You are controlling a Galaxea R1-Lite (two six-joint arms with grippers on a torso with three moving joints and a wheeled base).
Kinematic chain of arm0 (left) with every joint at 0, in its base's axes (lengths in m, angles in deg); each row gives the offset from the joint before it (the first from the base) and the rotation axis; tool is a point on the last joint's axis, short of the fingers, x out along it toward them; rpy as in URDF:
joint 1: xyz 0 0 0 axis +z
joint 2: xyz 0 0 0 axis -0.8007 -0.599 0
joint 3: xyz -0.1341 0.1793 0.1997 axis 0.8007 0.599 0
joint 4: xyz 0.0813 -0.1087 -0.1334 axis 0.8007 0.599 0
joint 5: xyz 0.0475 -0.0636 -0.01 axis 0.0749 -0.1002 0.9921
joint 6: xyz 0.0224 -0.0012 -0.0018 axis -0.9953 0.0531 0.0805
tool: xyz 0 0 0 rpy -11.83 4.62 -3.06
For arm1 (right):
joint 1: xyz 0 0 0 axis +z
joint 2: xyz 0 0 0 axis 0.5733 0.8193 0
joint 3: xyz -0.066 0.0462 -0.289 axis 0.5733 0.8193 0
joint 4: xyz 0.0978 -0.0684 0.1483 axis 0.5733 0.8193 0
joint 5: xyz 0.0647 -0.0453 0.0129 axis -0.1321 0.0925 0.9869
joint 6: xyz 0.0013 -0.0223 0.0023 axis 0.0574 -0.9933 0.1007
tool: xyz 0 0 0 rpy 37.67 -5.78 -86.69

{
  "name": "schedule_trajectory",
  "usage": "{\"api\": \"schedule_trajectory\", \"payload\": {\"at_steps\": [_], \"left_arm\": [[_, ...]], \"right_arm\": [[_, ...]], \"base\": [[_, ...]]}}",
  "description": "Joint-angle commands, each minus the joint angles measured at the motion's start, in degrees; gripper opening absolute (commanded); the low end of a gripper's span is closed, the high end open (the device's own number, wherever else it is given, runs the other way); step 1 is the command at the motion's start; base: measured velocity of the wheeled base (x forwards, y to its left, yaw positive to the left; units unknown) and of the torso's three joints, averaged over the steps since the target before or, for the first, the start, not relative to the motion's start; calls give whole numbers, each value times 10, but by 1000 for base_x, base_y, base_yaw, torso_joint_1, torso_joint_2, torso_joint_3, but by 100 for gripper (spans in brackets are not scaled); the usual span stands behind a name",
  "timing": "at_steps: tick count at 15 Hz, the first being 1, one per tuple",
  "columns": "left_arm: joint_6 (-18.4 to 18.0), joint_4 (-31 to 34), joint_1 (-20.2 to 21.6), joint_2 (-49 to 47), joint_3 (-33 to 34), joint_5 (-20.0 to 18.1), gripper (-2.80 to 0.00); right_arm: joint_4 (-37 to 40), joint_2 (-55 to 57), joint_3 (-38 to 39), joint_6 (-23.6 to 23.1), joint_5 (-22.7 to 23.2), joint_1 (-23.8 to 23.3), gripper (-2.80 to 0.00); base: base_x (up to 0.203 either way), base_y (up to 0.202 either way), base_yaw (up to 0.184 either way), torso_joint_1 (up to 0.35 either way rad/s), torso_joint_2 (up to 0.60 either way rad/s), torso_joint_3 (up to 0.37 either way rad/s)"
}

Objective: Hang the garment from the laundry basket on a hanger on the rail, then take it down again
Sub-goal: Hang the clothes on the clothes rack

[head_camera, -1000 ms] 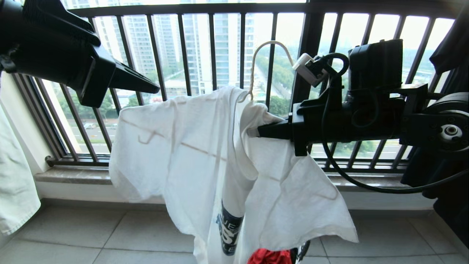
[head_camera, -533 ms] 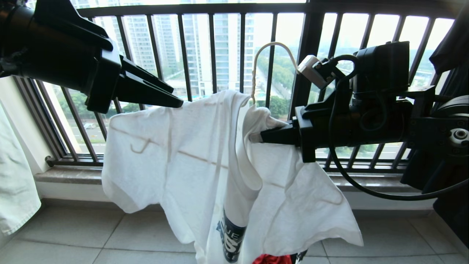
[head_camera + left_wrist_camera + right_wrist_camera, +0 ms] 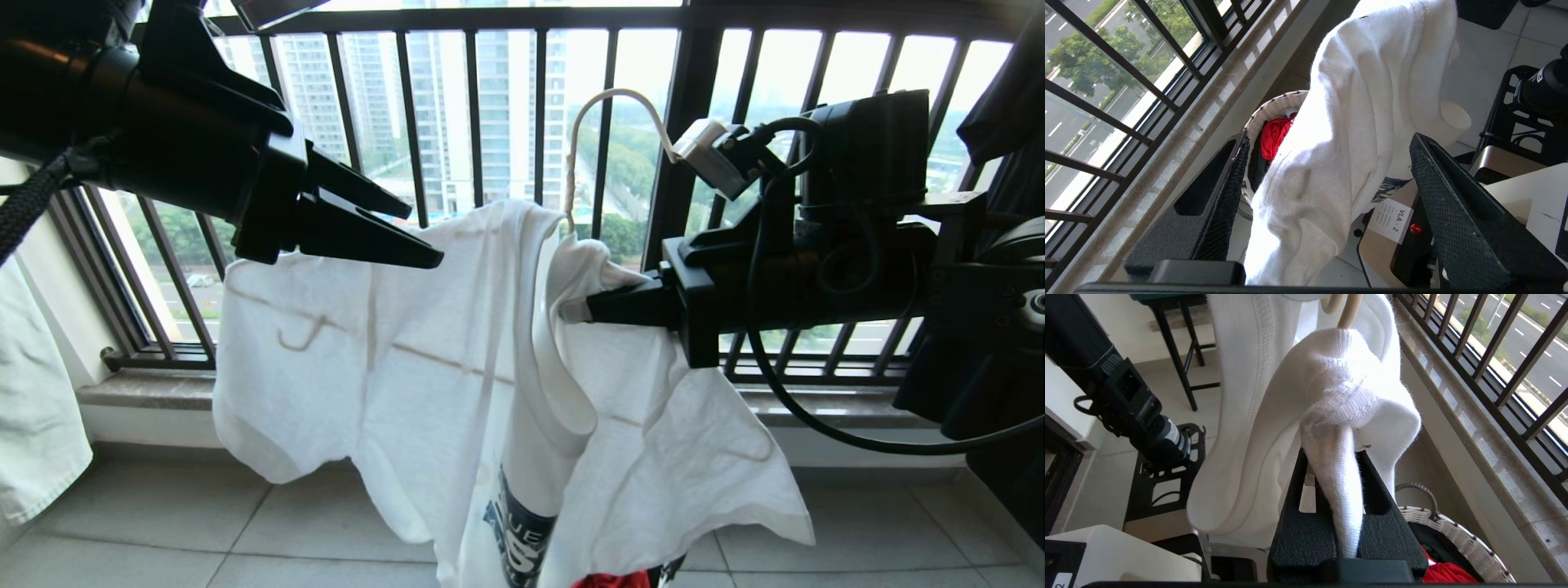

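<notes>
White cotton fills our head view: one garment [image 3: 457,367] draped on one hanger [image 3: 608,102], our right gripper [image 3: 571,309] pinching its collar, our left gripper [image 3: 416,237] spread above one shoulder. Left wrist: fingers [image 3: 1224,192] wide either side of the cloth, one laundry basket [image 3: 1274,107] below. Right wrist: fingers [image 3: 1380,522] clamped on fabric.

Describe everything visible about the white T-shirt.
The white T-shirt is thin knit cotton by its look, with a dark blue chest print low down. It hangs crumpled on the cream wire hanger, whose outline shows through the cloth. The right gripper pinches its ribbed collar; the left gripper, fingers open, is at its shoulder. Below it stands the woven basket.
</notes>
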Motion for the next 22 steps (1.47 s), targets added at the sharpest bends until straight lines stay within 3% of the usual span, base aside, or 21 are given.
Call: {"api": "schedule_trajectory", "payload": {"at_steps": [1,4,12,13,22], "left_arm": [[3,-8,8,-17,-1,-2,0],[5,-7,8,-26,4,-39,0],[5,-7,-3,-39,22,-42,0],[5,-7,-9,-39,22,-42,-280],[5,-5,-21,-38,24,-40,-280]], "right_arm": [[-1,-6,2,-1,2,-1,-280],[-2,-14,4,-1,2,-1,-280],[-2,-25,7,-1,2,-1,-280],[-2,-26,7,-1,2,-1,-280],[-5,-23,7,-1,1,-3,-280]], "base": [[0,0,0,0,0,0],[0,0,0,0,0,0],[0,0,0,0,0,0],[0,0,0,0,0,0],[0,0,0,0,0,0]]}}
